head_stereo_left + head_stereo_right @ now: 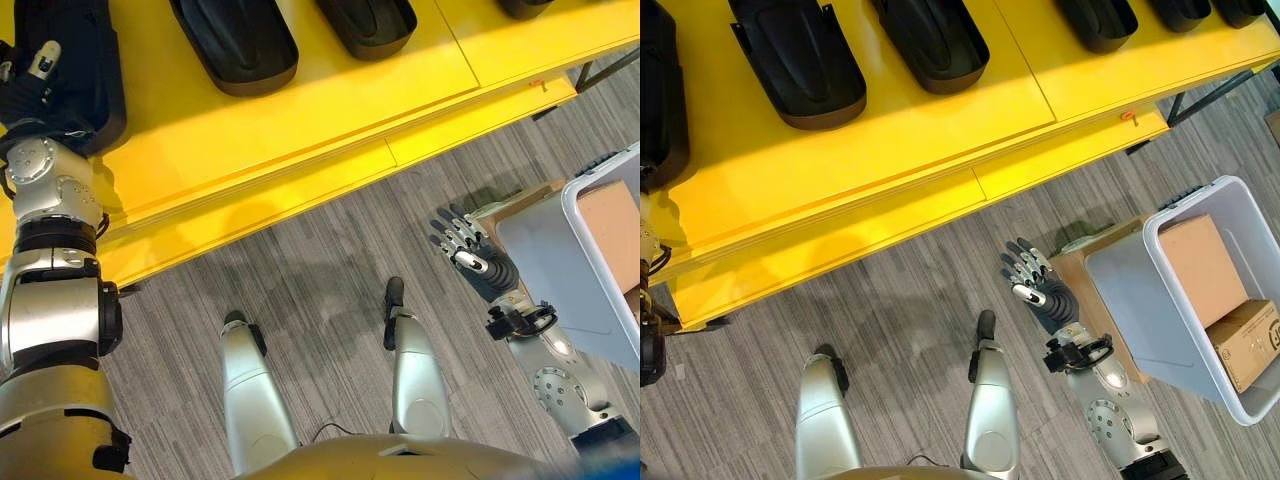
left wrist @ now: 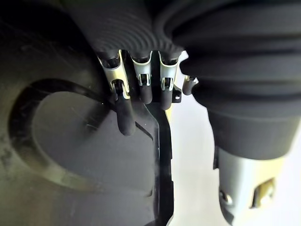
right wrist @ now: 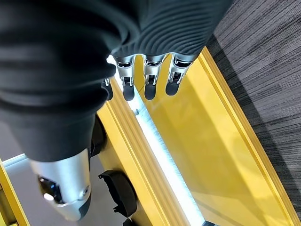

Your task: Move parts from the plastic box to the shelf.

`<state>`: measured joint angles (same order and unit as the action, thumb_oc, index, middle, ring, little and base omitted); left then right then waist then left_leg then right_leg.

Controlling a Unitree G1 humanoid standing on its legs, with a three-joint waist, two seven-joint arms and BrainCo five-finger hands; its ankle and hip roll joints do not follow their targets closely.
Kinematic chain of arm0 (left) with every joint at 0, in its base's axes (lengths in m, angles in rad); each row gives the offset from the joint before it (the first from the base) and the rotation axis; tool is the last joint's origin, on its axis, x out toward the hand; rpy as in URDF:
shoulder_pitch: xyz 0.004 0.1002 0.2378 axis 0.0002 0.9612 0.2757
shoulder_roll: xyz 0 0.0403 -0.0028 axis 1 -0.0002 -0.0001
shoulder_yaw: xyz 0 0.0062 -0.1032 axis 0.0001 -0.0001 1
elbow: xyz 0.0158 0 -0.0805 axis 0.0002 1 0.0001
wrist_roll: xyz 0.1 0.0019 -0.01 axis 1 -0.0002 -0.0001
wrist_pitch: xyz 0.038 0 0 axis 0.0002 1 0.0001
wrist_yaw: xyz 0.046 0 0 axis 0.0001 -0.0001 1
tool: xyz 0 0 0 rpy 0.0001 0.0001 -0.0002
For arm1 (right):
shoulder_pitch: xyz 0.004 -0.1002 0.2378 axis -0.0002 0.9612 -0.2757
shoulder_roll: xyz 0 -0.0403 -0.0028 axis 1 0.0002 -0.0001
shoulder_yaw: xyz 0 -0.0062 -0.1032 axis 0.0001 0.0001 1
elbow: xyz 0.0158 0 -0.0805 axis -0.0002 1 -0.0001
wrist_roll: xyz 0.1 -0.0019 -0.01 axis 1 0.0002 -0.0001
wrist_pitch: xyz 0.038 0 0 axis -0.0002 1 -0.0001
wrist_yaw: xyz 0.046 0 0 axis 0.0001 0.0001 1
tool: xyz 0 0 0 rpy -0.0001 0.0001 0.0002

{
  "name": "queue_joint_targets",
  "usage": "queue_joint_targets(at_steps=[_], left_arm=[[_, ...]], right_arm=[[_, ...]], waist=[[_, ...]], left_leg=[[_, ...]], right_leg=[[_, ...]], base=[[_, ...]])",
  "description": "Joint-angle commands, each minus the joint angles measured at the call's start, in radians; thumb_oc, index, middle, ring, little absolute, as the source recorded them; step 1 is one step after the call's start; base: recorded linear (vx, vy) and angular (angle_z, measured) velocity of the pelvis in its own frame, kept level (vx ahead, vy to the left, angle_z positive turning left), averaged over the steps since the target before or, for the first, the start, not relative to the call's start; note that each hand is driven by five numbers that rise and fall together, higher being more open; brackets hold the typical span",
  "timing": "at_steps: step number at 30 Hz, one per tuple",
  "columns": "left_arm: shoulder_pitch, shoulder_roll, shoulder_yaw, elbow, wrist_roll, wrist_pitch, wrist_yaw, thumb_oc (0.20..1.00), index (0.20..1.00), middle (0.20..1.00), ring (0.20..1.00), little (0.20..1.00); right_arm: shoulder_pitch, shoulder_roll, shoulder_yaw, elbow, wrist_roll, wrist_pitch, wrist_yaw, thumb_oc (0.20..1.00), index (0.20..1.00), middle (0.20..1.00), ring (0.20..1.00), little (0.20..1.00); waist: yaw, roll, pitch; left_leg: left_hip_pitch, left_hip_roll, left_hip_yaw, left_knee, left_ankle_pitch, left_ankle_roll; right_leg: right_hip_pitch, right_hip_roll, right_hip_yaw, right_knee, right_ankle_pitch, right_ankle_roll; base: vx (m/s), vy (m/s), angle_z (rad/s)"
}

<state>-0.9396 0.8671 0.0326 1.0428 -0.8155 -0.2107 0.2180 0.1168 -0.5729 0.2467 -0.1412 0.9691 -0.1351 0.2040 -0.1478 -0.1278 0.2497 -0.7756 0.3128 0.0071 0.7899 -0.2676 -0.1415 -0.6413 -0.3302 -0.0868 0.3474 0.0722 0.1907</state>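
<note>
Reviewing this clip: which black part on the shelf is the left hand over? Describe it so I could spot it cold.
Start at the yellow shelf across the top of the head views, with its row of black parts. Go to the robot's left end: the part there lies under the left hand, whose open fingers are at its edge. Its neighbours lie untouched; the right hand hangs open by the plastic box.

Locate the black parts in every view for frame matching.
Left eye view: black parts along the top, on the yellow shelf.
Right eye view: parts along the top again.
Left wrist view: one part, close up.
Right wrist view: parts on the shelf.
Shared landmark: yellow shelf.
</note>
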Motion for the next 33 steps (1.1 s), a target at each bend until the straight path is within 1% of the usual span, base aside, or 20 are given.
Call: queue_joint_targets(at_steps=[1, 11, 17, 20, 21, 23, 25, 28, 30, 31, 33], left_arm=[[0.096, 0.036, 0.054, 0.067, -0.057, 0.001, 0.014, 1.000, 1.000, 1.000, 1.000, 1.000], [0.185, 0.038, 0.157, 0.066, -0.131, -0.011, 0.012, 1.000, 1.000, 1.000, 1.000, 1.000], [0.176, 0.039, 0.141, 0.055, -0.111, -0.016, 0.009, 1.000, 1.000, 1.000, 1.000, 1.000], [0.154, 0.037, 0.108, 0.034, -0.087, -0.020, 0.008, 1.000, 1.000, 1.000, 1.000, 1.000], [0.132, 0.038, 0.068, 0.013, -0.049, -0.022, 0.010, 1.000, 1.000, 1.000, 1.000, 1.000], [0.117, 0.040, 0.045, 0.010, -0.025, -0.022, 0.010, 1.000, 1.000, 1.000, 1.000, 1.000], [0.067, 0.051, -0.035, -0.031, 0.057, -0.033, 0.027, 1.000, 1.000, 1.000, 1.000, 1.000], [0.029, 0.059, -0.082, -0.066, 0.083, -0.045, 0.033, 1.000, 1.000, 1.000, 1.000, 1.000], [-0.009, 0.093, -0.128, -0.068, 0.150, -0.038, 0.040, 1.000, 1.000, 1.000, 1.000, 1.000], [-0.013, 0.093, -0.132, -0.066, 0.150, -0.038, 0.040, 1.000, 1.000, 1.000, 1.000, 1.000], [-0.054, 0.126, -0.172, -0.048, 0.213, -0.027, 0.042, 1.000, 1.000, 1.000, 1.000, 1.000]], right_arm=[[0.003, -0.080, -0.073, -0.062, 0.034, -0.028, 0.017, 1.000, 1.000, 1.000, 1.000, 1.000], [0.003, -0.074, -0.076, -0.065, 0.028, -0.030, 0.011, 1.000, 1.000, 1.000, 1.000, 1.000], [0.000, -0.080, -0.071, -0.065, 0.028, -0.027, 0.016, 1.000, 1.000, 1.000, 1.000, 1.000], [-0.006, -0.085, -0.068, -0.061, 0.030, -0.024, 0.019, 1.000, 1.000, 1.000, 1.000, 1.000], [-0.010, -0.086, -0.068, -0.056, 0.030, -0.025, 0.022, 1.000, 1.000, 1.000, 1.000, 1.000], [-0.013, -0.085, -0.069, -0.051, 0.032, -0.026, 0.024, 1.000, 1.000, 1.000, 1.000, 1.000], [-0.021, -0.087, -0.069, -0.034, 0.033, -0.027, 0.029, 1.000, 1.000, 1.000, 1.000, 1.000], [-0.030, -0.089, -0.069, -0.024, 0.038, -0.029, 0.033, 1.000, 1.000, 1.000, 1.000, 1.000], [-0.035, -0.099, -0.074, -0.020, 0.044, -0.028, 0.040, 1.000, 1.000, 1.000, 1.000, 1.000], [-0.035, -0.097, -0.075, -0.020, 0.044, -0.028, 0.040, 1.000, 1.000, 1.000, 1.000, 1.000], [-0.038, -0.104, -0.081, -0.020, 0.048, -0.025, 0.049, 1.000, 1.000, 1.000, 1.000, 1.000]], waist=[[0.025, 0.004, -0.009], [0.041, 0.007, -0.005], [0.041, 0.007, -0.009], [0.037, 0.007, -0.011], [0.035, 0.008, -0.014], [0.034, 0.008, -0.015], [0.029, 0.009, -0.020], [0.025, 0.012, -0.021], [0.022, 0.019, -0.025], [0.023, 0.017, -0.024], [0.021, 0.024, -0.025]], left_leg=[[-0.007, -0.061, 0.037, -0.098, 0.088, 0.076], [-0.011, -0.066, 0.036, -0.094, 0.088, 0.075], [-0.009, -0.068, 0.036, -0.101, 0.091, 0.075], [-0.006, -0.068, 0.037, -0.105, 0.091, 0.075], [-0.007, -0.069, 0.038, -0.106, 0.093, 0.075], [-0.008, -0.069, 0.038, -0.106, 0.094, 0.074], [-0.008, -0.067, 0.040, -0.108, 0.095, 0.075], [-0.009, -0.067, 0.041, -0.104, 0.095, 0.076], [-0.008, -0.066, 0.044, -0.103, 0.095, 0.076], [-0.008, -0.066, 0.044, -0.103, 0.095, 0.076], [-0.008, -0.065, 0.045, -0.102, 0.095, 0.076]], right_leg=[[-0.059, -0.004, 0.010, 0.208, -0.125, -0.052], [-0.062, -0.008, 0.009, 0.215, -0.127, -0.053], [-0.060, -0.008, 0.009, 0.215, -0.127, -0.053], [-0.060, -0.009, 0.008, 0.214, -0.125, -0.051], [-0.062, -0.009, 0.010, 0.215, -0.123, -0.051], [-0.063, -0.009, 0.010, 0.214, -0.122, -0.051], [-0.071, -0.009, 0.012, 0.218, -0.120, -0.051], [-0.075, -0.009, 0.015, 0.221, -0.120, -0.051], [-0.076, -0.008, 0.019, 0.221, -0.122, -0.051], [-0.076, -0.008, 0.020, 0.221, -0.122, -0.051], [-0.079, -0.008, 0.023, 0.223, -0.123, -0.050]], base=[[0.00, 0.000, 0.00], [0.00, 0.000, 0.00], [0.00, 0.000, 0.00], [0.00, 0.000, 0.00], [0.00, 0.000, 0.00], [0.00, 0.000, 0.00], [0.00, 0.000, 0.00], [0.00, 0.002, 0.01], [0.00, 0.000, 0.00], [0.00, 0.000, 0.00], [0.00, 0.000, 0.00]])
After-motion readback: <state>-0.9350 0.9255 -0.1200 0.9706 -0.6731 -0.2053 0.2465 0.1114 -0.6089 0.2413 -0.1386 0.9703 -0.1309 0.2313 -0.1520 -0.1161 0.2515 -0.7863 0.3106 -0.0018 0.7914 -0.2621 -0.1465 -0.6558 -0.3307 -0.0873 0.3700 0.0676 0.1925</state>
